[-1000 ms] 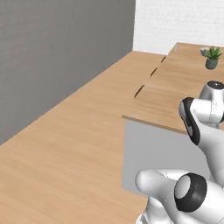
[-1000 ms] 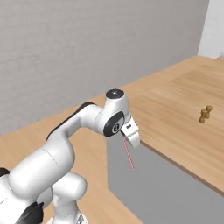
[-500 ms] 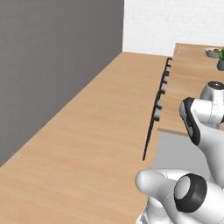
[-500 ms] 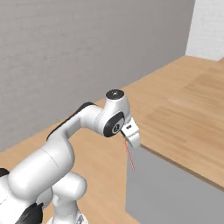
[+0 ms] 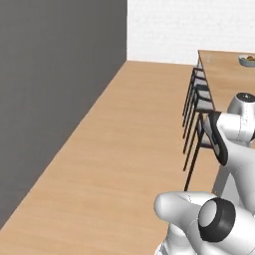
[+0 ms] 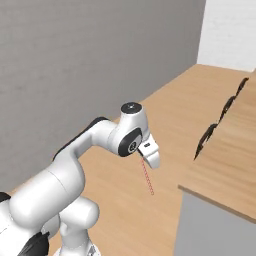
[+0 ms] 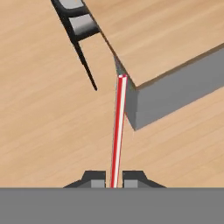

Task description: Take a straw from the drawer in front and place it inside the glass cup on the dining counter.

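My gripper (image 6: 153, 160) is shut on the straw (image 6: 147, 176), a thin red stick that hangs down from the fingers over the wooden floor. In the hand view the straw (image 7: 117, 131) runs from between the two fingertips (image 7: 94, 179) towards the near corner of the dining counter (image 7: 166, 39). The dining counter (image 6: 230, 165) is a light-wood top on a grey base, right of the gripper and a little apart from it. Its far end (image 5: 226, 69) shows in the left base view. The drawer is out of view. I cannot make out the glass cup.
Black stools (image 5: 196, 114) stand in a row along the counter's side, also stools (image 6: 210, 137) and one stool (image 7: 76, 22). A grey-white bowl (image 5: 246, 60) sits on the counter's far end. A dark grey wall (image 5: 50, 99) bounds the open wooden floor (image 5: 129, 149) on the left.
The whole picture has shifted, so the base has moved: the counter has slid to the right and the row of stools has come into view. The gripper keeps its hold on the straw.
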You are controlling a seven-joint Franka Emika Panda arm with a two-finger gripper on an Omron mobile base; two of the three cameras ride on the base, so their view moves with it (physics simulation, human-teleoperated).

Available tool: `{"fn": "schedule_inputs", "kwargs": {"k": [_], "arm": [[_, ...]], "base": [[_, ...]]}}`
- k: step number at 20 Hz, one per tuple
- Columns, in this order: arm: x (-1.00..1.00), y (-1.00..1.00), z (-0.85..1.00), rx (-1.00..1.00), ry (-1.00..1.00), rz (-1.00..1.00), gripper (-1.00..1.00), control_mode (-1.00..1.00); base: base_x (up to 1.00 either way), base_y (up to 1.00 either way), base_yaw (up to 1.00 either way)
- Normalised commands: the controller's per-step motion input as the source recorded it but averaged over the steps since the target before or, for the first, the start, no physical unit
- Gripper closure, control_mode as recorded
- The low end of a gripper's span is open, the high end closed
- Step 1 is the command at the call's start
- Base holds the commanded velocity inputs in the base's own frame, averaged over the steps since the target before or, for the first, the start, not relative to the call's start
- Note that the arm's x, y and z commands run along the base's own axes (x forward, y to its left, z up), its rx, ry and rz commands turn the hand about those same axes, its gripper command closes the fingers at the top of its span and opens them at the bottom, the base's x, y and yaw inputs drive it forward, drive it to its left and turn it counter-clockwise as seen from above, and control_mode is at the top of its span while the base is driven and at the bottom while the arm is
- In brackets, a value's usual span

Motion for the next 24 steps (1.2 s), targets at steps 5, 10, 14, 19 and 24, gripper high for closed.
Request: {"fn": "schedule_inputs", "kwargs": {"k": [5, 10, 14, 19, 24], "arm": [[0.0, 0.0, 0.0, 0.0, 0.0, 0.0, 1.0, 1.0], [0.0, 0.0, 0.0, 0.0, 0.0, 0.0, 1.0, 1.0], [0.0, 0.0, 0.0, 0.0, 0.0, 0.0, 1.0, 1.0], [0.0, 0.0, 0.0, 0.0, 0.0, 0.0, 1.0, 1.0], [0.0, 0.0, 0.0, 0.0, 0.0, 0.0, 1.0, 1.0]], "base": [[1.0, 0.98, -0.32], [1.0, 0.86, -0.38], [1.0, 0.78, -0.41], [1.0, 0.76, -0.41], [1.0, 0.74, -0.42]]}}
